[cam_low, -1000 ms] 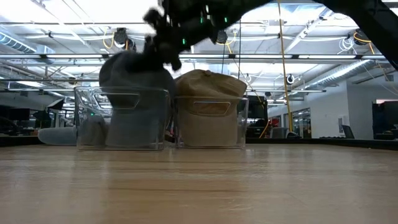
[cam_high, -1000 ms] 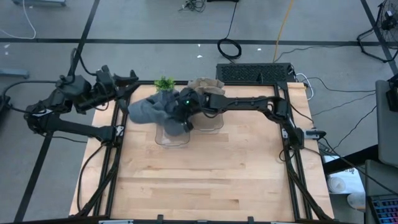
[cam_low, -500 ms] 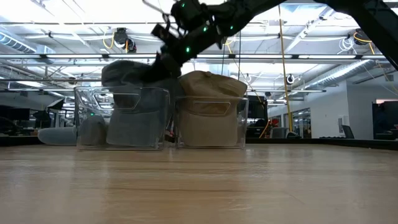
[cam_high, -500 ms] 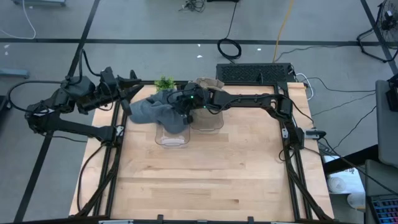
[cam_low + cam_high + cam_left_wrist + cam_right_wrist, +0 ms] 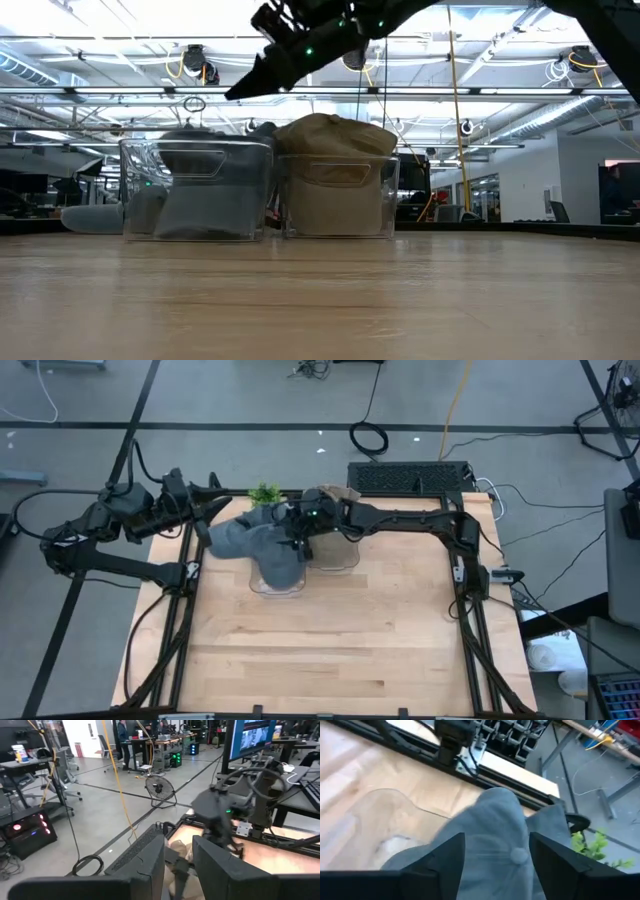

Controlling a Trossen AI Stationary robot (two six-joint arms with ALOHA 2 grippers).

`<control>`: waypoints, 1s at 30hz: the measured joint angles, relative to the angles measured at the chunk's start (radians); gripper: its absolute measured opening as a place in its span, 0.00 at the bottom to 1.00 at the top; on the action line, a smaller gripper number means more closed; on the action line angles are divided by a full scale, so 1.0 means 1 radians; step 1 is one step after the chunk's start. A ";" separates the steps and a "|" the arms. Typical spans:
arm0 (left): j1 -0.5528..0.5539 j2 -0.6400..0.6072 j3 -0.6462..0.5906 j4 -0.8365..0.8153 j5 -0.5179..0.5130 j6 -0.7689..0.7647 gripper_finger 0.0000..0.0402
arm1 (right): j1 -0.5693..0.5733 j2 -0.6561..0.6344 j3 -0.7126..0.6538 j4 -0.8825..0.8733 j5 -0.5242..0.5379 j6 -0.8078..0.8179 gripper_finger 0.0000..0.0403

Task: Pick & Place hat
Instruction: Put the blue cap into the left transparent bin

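A grey hat point(image 5: 262, 545) lies in the left clear bin point(image 5: 276, 582), its crown button point(image 5: 519, 854) up; more grey cloth lies on the table at the bin's far left. In the low view the grey hat point(image 5: 205, 190) sits low behind the bin wall. A tan hat point(image 5: 335, 170) fills the right clear bin point(image 5: 338, 555). My right gripper point(image 5: 297, 532) hangs open just above the grey hat, clear of it in the low view point(image 5: 242, 90), one finger on either side of the crown point(image 5: 496, 842). My left gripper point(image 5: 215, 495) waits open off the table's far left corner.
A small green plant point(image 5: 265, 493) stands at the far edge behind the bins. A black grille-like box point(image 5: 410, 477) sits beyond the far edge. The wooden table point(image 5: 330, 650) stretches bare from the bins to the near edge.
My right gripper has opened and let go of the grey hat, then risen a little and rolled. The hat, held above the rim of the left bin a second ago, has dropped down into it.
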 joint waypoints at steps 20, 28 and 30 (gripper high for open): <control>0.000 -0.030 0.000 -0.070 -0.094 -0.086 0.32 | 0.029 -0.300 0.000 -0.090 0.212 0.253 0.63; 0.000 -0.040 0.000 -0.404 -0.096 -0.293 0.57 | 0.040 -0.402 0.002 -0.281 0.314 0.283 0.68; 0.000 -0.037 0.000 -0.461 -0.102 -0.347 0.62 | 0.040 -0.430 0.000 -0.342 0.313 0.330 0.68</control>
